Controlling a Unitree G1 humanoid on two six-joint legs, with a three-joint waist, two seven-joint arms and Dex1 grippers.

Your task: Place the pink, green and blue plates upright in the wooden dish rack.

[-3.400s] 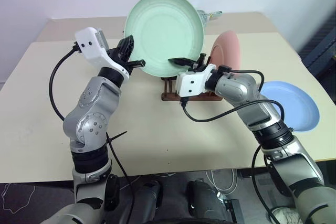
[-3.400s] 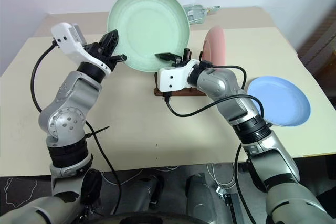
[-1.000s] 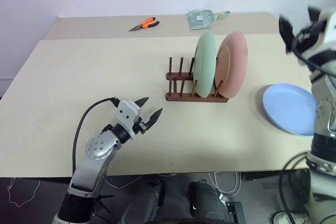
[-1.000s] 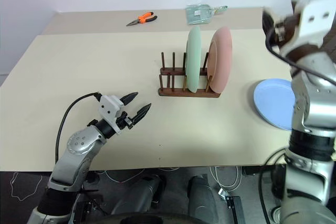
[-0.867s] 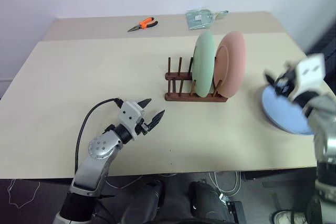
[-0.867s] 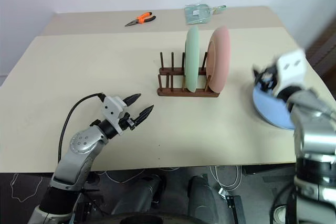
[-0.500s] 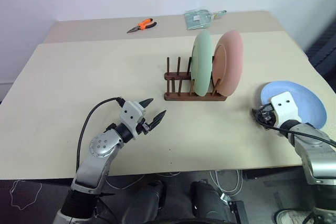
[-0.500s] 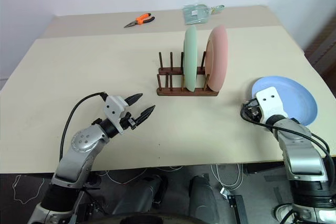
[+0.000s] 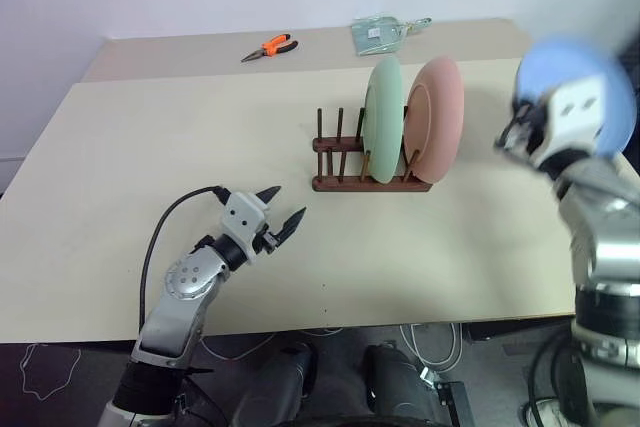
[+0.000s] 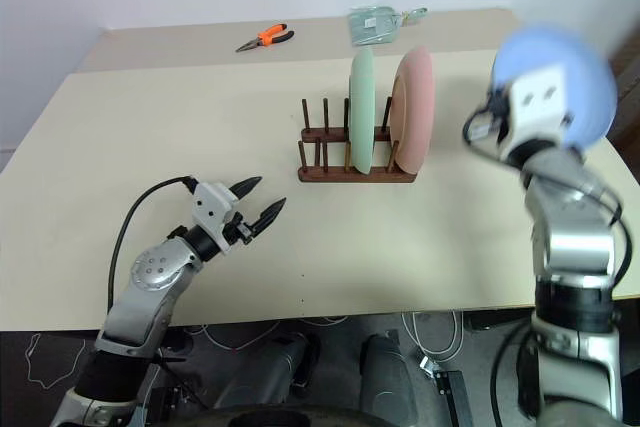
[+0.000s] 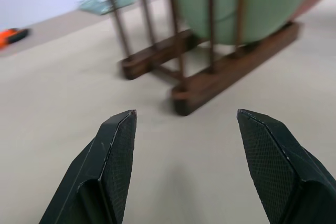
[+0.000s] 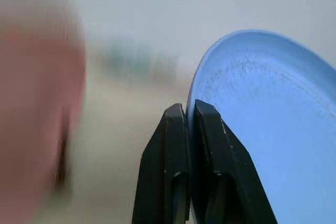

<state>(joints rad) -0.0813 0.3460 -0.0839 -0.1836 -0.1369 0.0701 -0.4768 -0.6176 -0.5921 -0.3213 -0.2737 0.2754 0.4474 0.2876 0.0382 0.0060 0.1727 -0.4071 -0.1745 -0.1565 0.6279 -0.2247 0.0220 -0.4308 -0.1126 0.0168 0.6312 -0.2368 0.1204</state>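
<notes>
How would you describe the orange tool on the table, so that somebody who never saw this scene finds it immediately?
Start at the large beige table and go to its far edge, near the white wall. To the left of the dark brown wooden dish rack, far beyond it, lies a small pair of pliers with orange handles. Nothing else on the table is orange.

Three plates in all: one green plate [image 9: 383, 119] and one pink plate [image 9: 437, 126] stand upright side by side in the single wooden dish rack [image 9: 368, 167] near the counter's [image 9: 150, 147] centre, and one blue plate [image 10: 575, 87] is up in the air at about 3 o'clock, pinched in the right gripper [image 12: 190, 116]. Two grippers: that one, and the left gripper [image 9: 282, 209] at 7 o'clock. One pair of orange pliers [image 9: 268, 46] lies at 11 o'clock, one clear packet [image 9: 385, 33] at 12 o'clock.
</notes>
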